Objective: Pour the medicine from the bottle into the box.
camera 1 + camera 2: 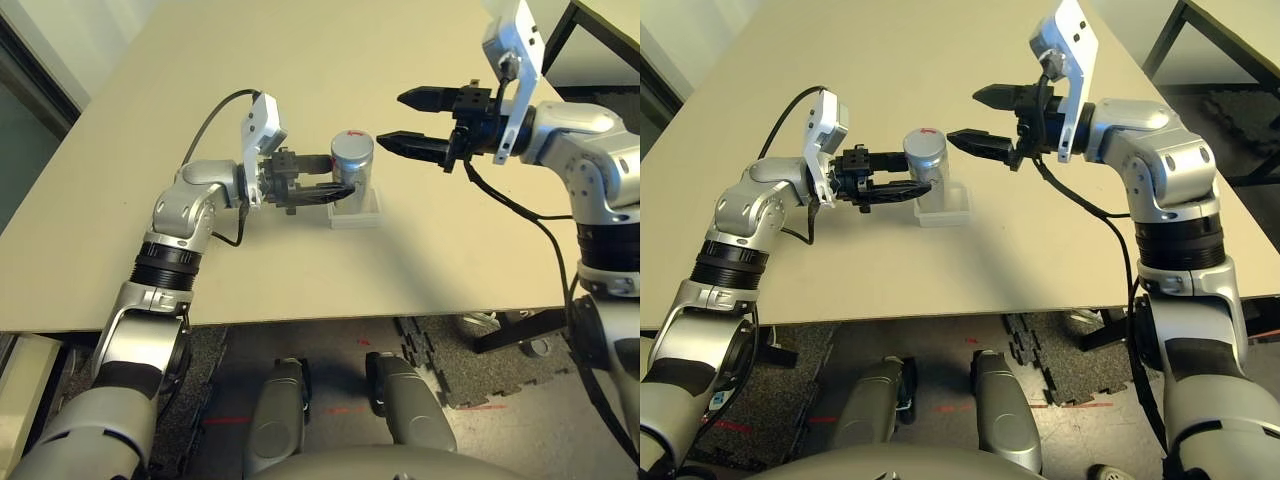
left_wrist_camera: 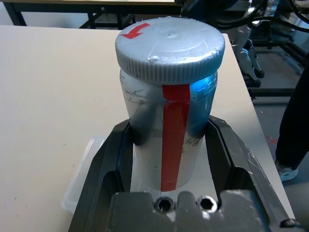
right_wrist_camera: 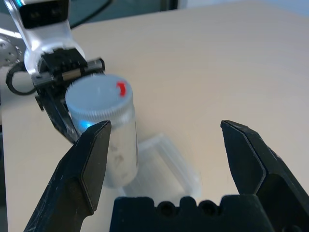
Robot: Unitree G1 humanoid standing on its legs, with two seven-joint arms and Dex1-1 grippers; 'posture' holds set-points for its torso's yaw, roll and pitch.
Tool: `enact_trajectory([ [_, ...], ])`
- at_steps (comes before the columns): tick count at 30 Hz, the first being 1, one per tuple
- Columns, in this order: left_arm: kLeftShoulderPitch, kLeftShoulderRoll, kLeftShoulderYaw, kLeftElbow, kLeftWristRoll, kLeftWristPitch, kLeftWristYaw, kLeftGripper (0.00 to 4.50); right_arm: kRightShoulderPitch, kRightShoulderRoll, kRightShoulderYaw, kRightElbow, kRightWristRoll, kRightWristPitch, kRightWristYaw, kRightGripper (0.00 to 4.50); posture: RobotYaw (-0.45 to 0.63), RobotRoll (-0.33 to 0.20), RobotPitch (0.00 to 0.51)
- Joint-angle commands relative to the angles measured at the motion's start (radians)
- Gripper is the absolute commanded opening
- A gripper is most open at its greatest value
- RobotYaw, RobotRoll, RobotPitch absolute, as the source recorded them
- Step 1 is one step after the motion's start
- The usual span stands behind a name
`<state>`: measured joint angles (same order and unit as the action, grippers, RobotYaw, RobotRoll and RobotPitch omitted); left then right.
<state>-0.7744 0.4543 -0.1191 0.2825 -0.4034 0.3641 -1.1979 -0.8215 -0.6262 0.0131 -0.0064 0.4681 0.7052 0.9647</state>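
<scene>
The silver-grey bottle stands upright with its grey cap on, a red mark on top. My left gripper is shut on the bottle's body from the left, one finger on each side. The clear plastic box lies on the table directly under and just right of the bottle; I cannot tell whether the bottle rests on it. My right gripper is open in the air, just right of the cap and slightly above it, holding nothing. The medicine is hidden.
The tan table stretches far to the left and back, with its front edge near me. A black table frame stands at the right. A person's dark trouser leg shows beyond the table's side.
</scene>
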Motion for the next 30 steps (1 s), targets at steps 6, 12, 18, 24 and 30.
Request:
enact_trajectory([
  [6,-0.024,-0.002,0.004,0.048,0.025,-0.032,-0.018,2.37,0.04,-0.019,-0.042,-0.093,0.053,0.055,-0.02,4.5,-0.11,0.0,0.124],
  [12,-0.031,-0.012,0.0,0.055,0.027,-0.038,-0.019,2.37,0.001,0.039,0.001,-0.118,0.078,0.073,-0.033,4.5,-0.11,0.0,0.122],
  [18,-0.026,-0.015,-0.001,0.037,0.025,-0.029,-0.013,2.37,-0.049,0.111,0.047,-0.09,0.063,0.055,-0.04,4.5,-0.09,0.0,0.12],
  [24,-0.016,-0.015,0.0,0.008,0.02,-0.012,-0.004,2.37,-0.085,0.157,0.093,-0.025,0.02,0.0,-0.03,4.5,-0.08,0.0,0.122],
  [30,-0.002,-0.019,0.002,-0.028,0.013,0.008,0.011,2.37,-0.094,0.168,0.107,0.039,-0.012,-0.042,-0.011,4.5,-0.07,0.0,0.125],
])
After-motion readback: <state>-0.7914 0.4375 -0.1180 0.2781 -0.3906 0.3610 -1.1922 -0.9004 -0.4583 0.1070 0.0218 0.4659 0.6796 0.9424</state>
